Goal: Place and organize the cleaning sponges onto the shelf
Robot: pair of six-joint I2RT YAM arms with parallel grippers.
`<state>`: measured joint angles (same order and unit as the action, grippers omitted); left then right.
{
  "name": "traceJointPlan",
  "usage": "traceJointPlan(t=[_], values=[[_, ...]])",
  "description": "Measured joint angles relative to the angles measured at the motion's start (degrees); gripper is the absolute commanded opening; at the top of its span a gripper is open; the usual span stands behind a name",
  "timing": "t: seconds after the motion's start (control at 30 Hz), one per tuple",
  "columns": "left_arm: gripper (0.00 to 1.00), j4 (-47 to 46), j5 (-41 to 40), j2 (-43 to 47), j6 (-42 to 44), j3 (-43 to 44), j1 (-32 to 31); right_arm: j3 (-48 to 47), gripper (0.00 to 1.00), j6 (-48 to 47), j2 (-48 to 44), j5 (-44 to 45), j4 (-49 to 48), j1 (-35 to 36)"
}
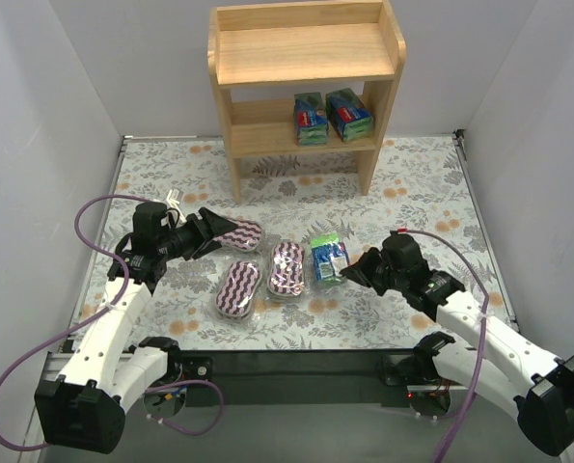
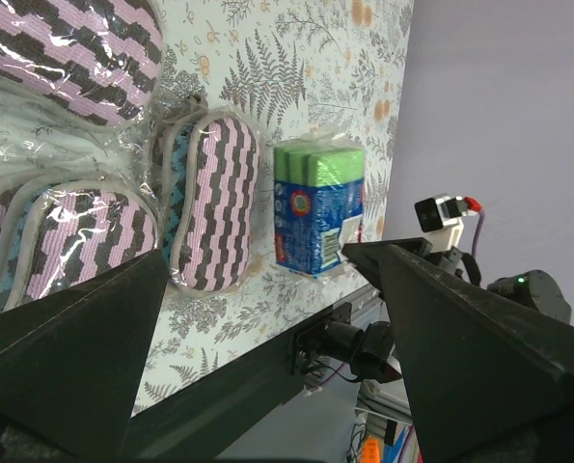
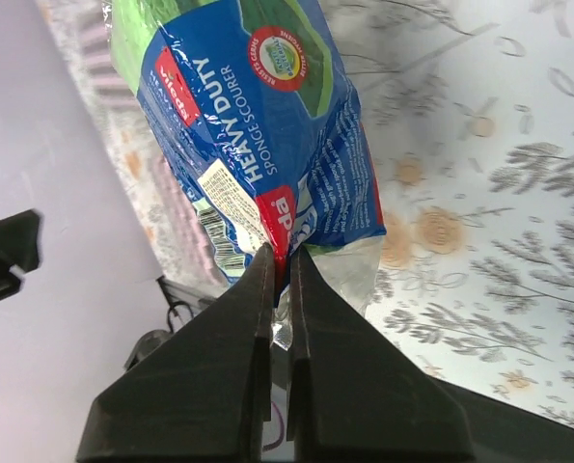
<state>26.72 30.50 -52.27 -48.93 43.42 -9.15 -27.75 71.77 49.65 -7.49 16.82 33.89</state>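
Observation:
Three purple-and-white striped pads in clear wrap lie on the table: one (image 1: 238, 234) just past my left gripper's tips, two (image 1: 237, 287) (image 1: 286, 267) side by side nearer me. My left gripper (image 1: 212, 231) is wide open and empty; in its wrist view (image 2: 256, 253) a pad (image 2: 214, 203) shows between the fingers. My right gripper (image 1: 361, 270) is shut on the wrap edge of a green-blue-red sponge pack (image 1: 328, 258), seen close in the right wrist view (image 3: 258, 125) with the gripper (image 3: 282, 253) pinching its seam. Two more packs (image 1: 311, 118) (image 1: 349, 114) stand on the wooden shelf's (image 1: 306, 72) lower tier.
The shelf stands at the back centre on a floral tablecloth (image 1: 412, 193). White walls close in the table on the left, right and back. A purple cable (image 1: 94, 207) loops by the left arm. The table's black front edge (image 1: 296, 362) is near.

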Motion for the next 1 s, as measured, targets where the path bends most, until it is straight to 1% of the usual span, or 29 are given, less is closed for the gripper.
traceJointPlan(t=[0.1,0.17,0.3,0.4,0.5,0.73,1.0], values=[[0.83,0.00,0.00,0.00,0.00,0.00,0.00,-4.44,0.01,-0.68,-0.11,-0.70,1.29,-0.02],[0.83,0.02,0.00,0.00,0.00,0.00,0.00,-9.14,0.01,-2.05,1.84,-2.05,1.36,-0.04],[0.83,0.02,-0.02,0.00,0.00,0.02,0.00,-19.04,0.01,-4.13,9.25,-6.84,-2.73,-0.04],[0.83,0.02,-0.02,0.07,-0.02,0.02,0.00,-26.08,0.01,-4.72,16.52,-10.21,-6.84,-0.02],[0.83,0.09,-0.04,0.33,-0.02,0.04,-0.02,-33.97,0.01,-4.68,24.46,-11.76,-9.79,0.04],[0.83,0.83,-0.22,1.75,-0.07,1.01,-0.04,-49.55,0.01,-2.19,39.41,-10.43,-15.12,0.04],[0.83,2.69,-0.87,4.04,-0.28,2.14,-0.04,-70.66,0.01,0.28,56.92,-5.05,-14.71,-0.11]])
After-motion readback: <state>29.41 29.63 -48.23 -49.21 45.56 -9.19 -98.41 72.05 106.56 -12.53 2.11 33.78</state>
